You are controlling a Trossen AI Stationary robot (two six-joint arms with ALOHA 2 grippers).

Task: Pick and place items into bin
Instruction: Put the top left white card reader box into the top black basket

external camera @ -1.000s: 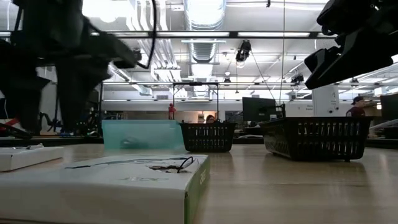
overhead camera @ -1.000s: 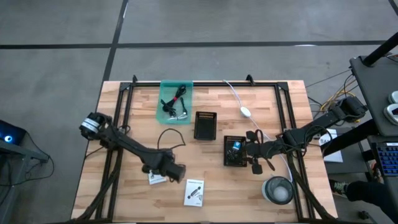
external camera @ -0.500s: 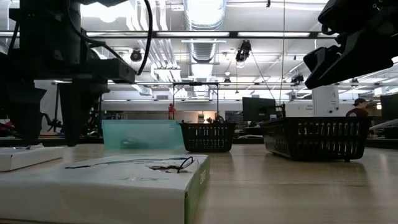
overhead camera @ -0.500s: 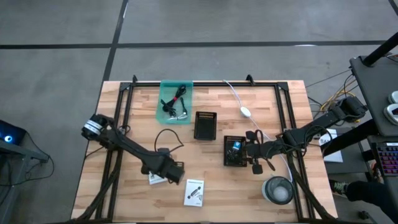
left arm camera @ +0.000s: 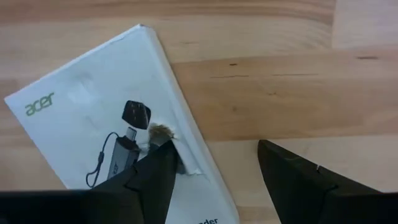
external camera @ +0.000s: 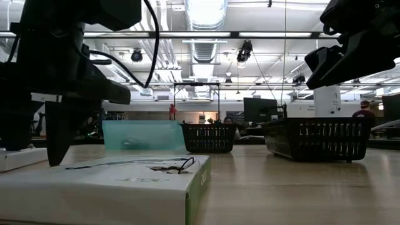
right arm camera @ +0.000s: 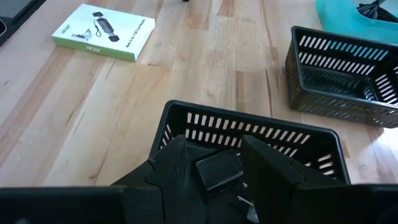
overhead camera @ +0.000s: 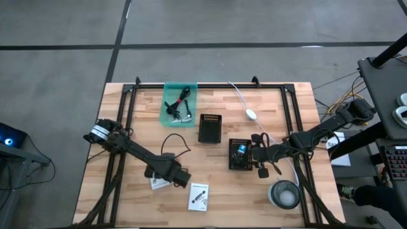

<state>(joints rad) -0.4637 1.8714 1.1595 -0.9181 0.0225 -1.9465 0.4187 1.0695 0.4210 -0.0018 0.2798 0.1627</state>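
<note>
A white printed packet [left arm camera: 93,118] lies flat on the wood near the table's front left; in the high view this packet [overhead camera: 158,184] shows beside my left arm. My left gripper [left arm camera: 214,162] points straight down over its long edge, open, one finger over the packet and the other over bare wood. A second packet [overhead camera: 198,196] lies nearer the front edge. My right gripper [right arm camera: 217,163] hangs over a black basket [right arm camera: 249,134] at the centre right, part open and empty. A black cable coil [overhead camera: 173,142] lies in the teal tray. My left gripper has one fingertip [left arm camera: 163,155] low over the packet's long edge [left arm camera: 186,149], beside a torn spot; I cannot tell whether it touches. My right gripper holds its two fingers apart above a small black block, slanting down from the table's right side. The block lies inside the basket.
A teal tray [overhead camera: 180,105] with cables stands at the back, and a second black basket [overhead camera: 210,128] is in the middle. A white oval [overhead camera: 250,114] on a white cord lies behind the right basket [overhead camera: 236,164]. A round clear container [overhead camera: 283,194] sits at the front right.
My left gripper has come down onto the white packet, fingers still apart, and now stands close to the table top.
</note>
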